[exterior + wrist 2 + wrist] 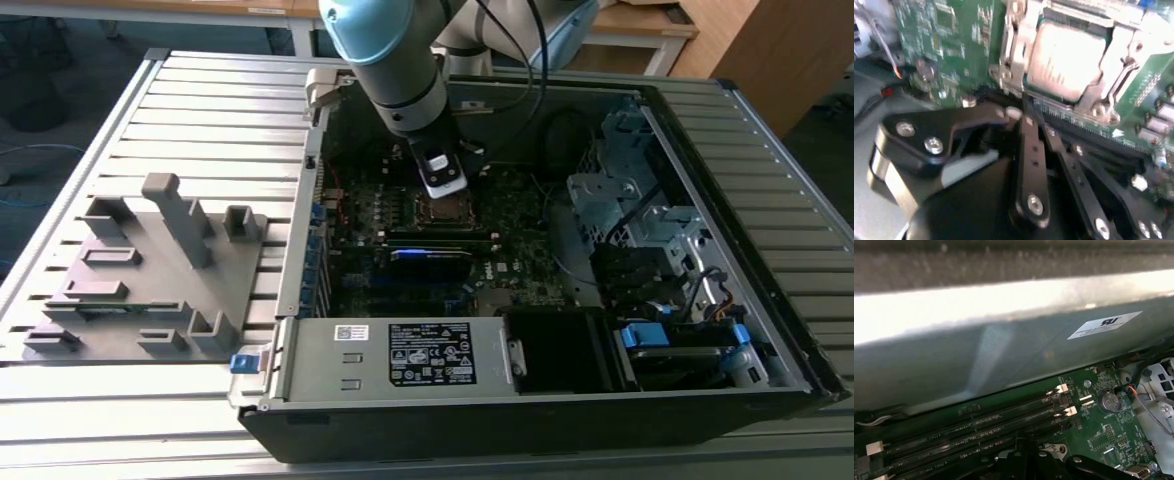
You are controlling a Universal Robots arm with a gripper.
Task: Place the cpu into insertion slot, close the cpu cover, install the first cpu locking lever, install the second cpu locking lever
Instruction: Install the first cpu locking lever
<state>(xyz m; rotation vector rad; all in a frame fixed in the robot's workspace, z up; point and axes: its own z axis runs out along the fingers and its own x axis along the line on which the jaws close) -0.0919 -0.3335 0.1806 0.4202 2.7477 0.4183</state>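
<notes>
One tool (1026, 107), shut, beside cpu cover (1114, 55)

Pretty tight around my gripper (442, 186): case wall (1004, 360) close behind, memory slots (969, 432) beside it, drive cage (627, 190) blocking the exterior view's right.
</notes>
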